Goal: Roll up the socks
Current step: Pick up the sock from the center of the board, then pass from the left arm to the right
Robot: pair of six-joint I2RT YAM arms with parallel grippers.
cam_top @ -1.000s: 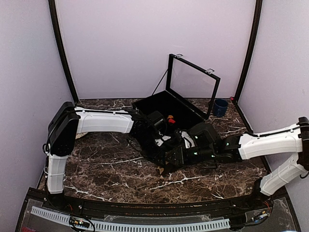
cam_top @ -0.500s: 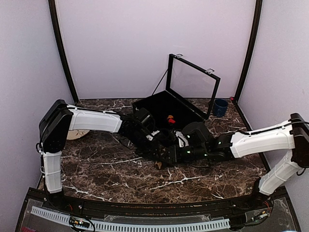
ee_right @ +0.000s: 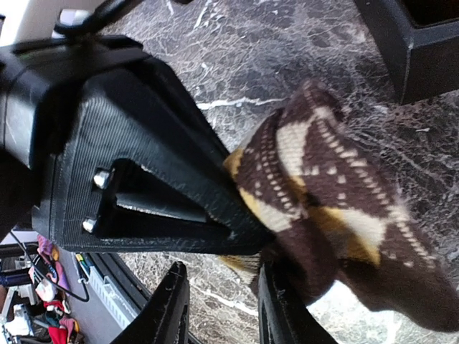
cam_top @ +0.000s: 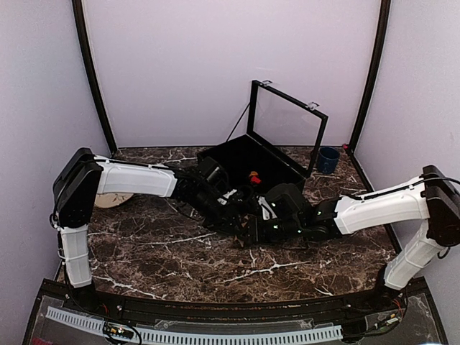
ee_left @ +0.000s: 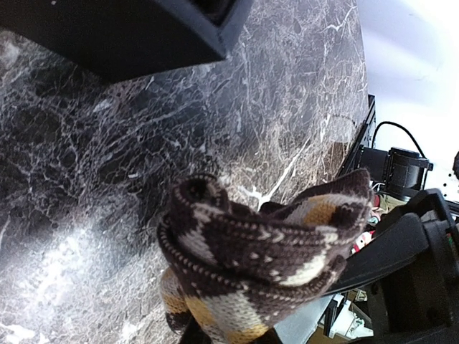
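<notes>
— Moved at all in the last second?
— Yes. Drew both arms a little back and left over the table [cam_top: 165, 251], nearer the box [cam_top: 237, 154] than before. Reached farther across with the right arm. Narrowed the right gripper [ee_right: 224, 304] as well.
— Shut on anything yet?
— No. Parted for now, set about the lower edge of the sock [ee_right: 323, 193], with no pinch on it as far as can be seen.
— And on the left?
— Clamped tight on the sock with the left gripper [ee_right: 237, 208], same as a second ago. Seemingly holding it just off the table, bunched in loose folds rather than a neat roll.
— Which sock?
— Tan diamonds on dark knit. Nothing sure of the other one; only a small red-orange speck [cam_top: 253, 175] in the box, too small to name.
— Meaning what for the task?
— Probably a two-handed tuck: holding one end on the left, coming in for the free end on the right. Started on the roll, far from finished, judging by the slack folds.
— Risks?
— Closing on the left gripper instead of cloth, being so close. Also pulling the folds open if tugged before a firm grip.
</notes>
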